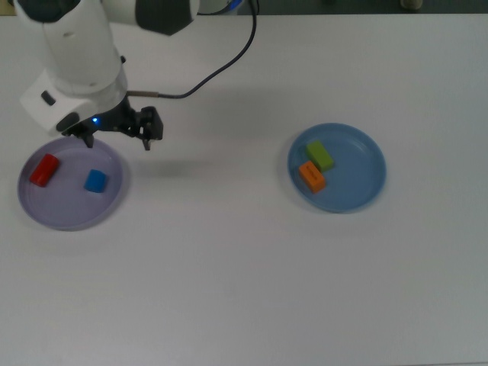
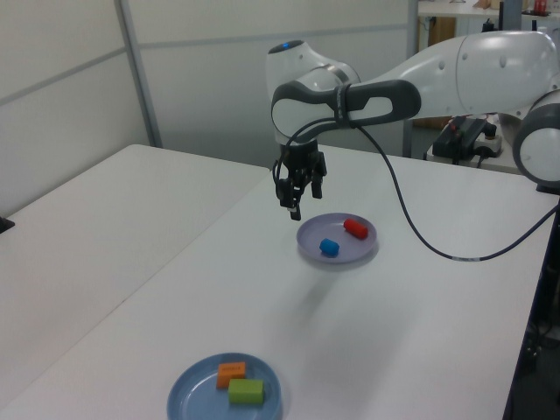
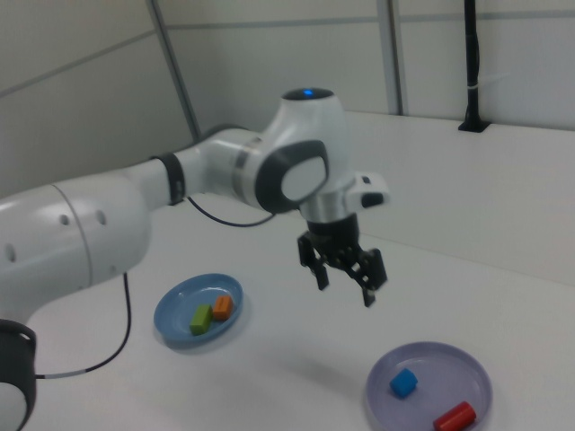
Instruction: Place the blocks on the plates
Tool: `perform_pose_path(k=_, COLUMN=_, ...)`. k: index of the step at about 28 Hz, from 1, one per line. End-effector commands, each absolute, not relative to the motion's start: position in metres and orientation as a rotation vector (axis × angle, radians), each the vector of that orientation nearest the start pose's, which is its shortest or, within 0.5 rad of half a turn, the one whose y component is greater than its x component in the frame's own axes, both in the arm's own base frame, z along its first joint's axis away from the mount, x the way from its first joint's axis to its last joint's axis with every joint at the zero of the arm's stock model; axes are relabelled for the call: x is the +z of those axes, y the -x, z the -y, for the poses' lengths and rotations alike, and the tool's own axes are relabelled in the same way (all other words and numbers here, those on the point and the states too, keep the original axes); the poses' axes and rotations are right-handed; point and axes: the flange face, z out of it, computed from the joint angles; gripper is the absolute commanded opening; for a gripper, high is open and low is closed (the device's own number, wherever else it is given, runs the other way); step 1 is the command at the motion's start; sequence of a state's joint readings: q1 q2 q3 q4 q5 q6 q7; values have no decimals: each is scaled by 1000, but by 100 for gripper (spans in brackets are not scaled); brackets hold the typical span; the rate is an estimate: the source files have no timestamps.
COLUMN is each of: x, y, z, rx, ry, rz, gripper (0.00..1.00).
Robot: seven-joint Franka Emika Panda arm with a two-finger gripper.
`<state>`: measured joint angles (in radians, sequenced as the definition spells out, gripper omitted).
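Observation:
The lavender plate (image 1: 72,221) at the top view's left holds a red block (image 1: 44,169) and a blue block (image 1: 95,181), lying apart. On the light blue plate (image 1: 358,171) at the top view's right, a green block (image 1: 319,155) and an orange block (image 1: 312,177) lie side by side. My gripper (image 1: 118,139) hangs open and empty, well above the table, just past the lavender plate's far right rim. The left view shows the gripper (image 2: 294,203) raised clear of the lavender plate (image 2: 359,256). The right view shows its fingers spread (image 3: 345,289).
The arm's black cable (image 1: 221,65) loops over the table behind the gripper. A white table surface (image 1: 229,267) lies between and in front of the plates. A second table (image 2: 79,227) stands at the left view's left.

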<state>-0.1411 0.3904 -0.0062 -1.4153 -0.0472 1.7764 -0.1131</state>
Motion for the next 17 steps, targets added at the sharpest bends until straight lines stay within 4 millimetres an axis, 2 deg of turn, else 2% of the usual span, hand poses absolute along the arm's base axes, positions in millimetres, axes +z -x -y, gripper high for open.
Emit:
perform_pose_path(k=1, x=492, y=-655, z=89, rx=64, ry=3165, rz=-3, gripper=100)
perform_pose_path(k=17, x=496, y=-653, z=88, rx=69, ry=3166, rz=-11, gripper=100)
